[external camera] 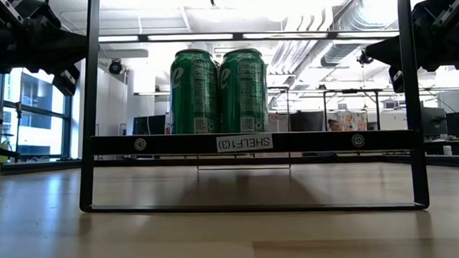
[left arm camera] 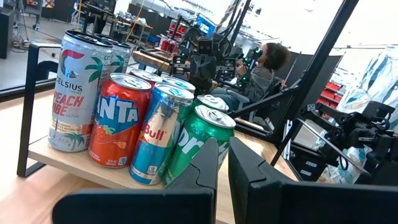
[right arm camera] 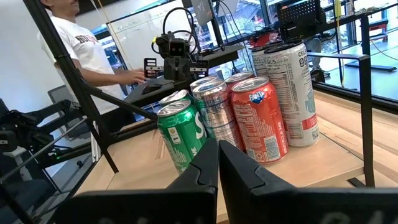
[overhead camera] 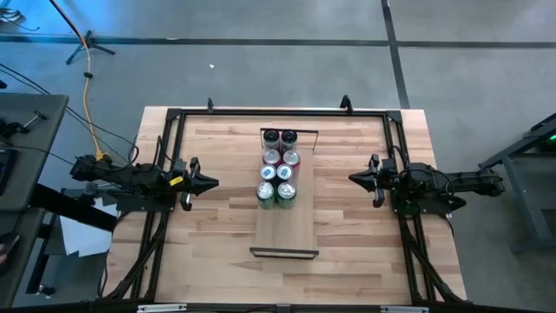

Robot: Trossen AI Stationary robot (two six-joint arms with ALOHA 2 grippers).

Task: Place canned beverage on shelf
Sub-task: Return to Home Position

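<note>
Eight drink cans stand on the long narrow pale-wood shelf with thin dark metal end frames (overhead camera: 284, 228). They form two columns of four rows. At one end are two tall white cans (overhead camera: 271, 137), then two red cans (overhead camera: 290, 158), two blue-and-silver cans (overhead camera: 268, 173) and two green cans (overhead camera: 285, 192). The green pair borders the bare half of the board. All eight are upright and packed close together.

The shelf lies lengthwise in the middle of the wide butcher-block counter (overhead camera: 217, 243). Around the counter is a grey concrete floor (overhead camera: 452, 78), with a yellow cable (overhead camera: 87, 96) trailing across it.

The left hand (overhead camera: 211, 183) waits to the left of the shelf and the right hand (overhead camera: 354, 178) to its right. Both point inward, well apart from the cans. Each has its fingers drawn together and holds nothing; the left wrist view shows only a sliver of a gap.

The low view shows just the two green cans, which hide the rows behind them. They sit above a dark frame bar with a white label reading "SHELF1(3)" (external camera: 244, 142). The wrist views show the printed sides of the cans, which the high view does not. The room beyond also shows there: a seated person (left arm camera: 270, 62) in the left wrist view, and a person in a white T-shirt (right arm camera: 81, 43) in the right.
</note>
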